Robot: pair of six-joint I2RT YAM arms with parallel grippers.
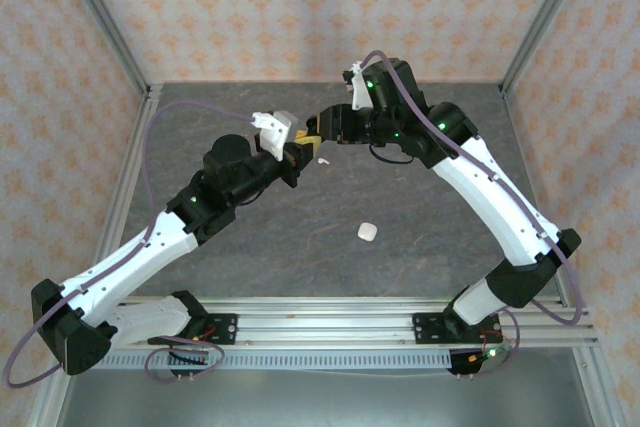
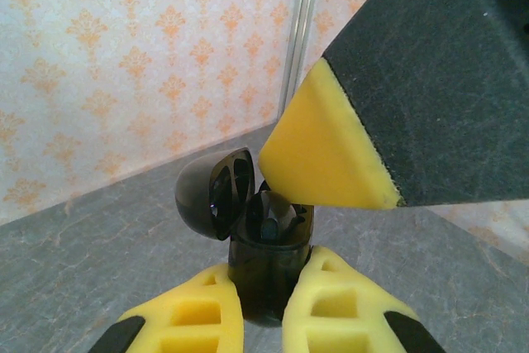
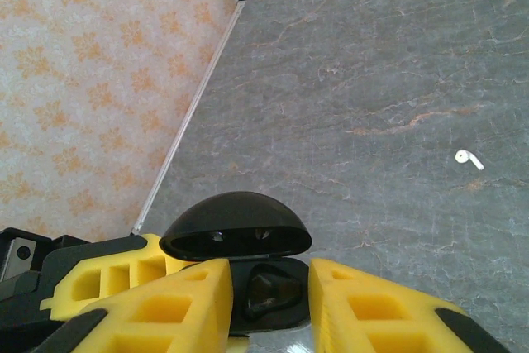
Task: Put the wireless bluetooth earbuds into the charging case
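Overhead view, wrist close-ups — shared black case

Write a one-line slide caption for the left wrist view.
Left gripper holds the open black charging case with the right gripper's finger over its opening.

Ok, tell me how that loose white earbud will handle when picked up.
The white earbud looks tiny, so probably very light; a push would likely skid it. Its glossy rounded head and thin stem may slip or pivot when pinched.
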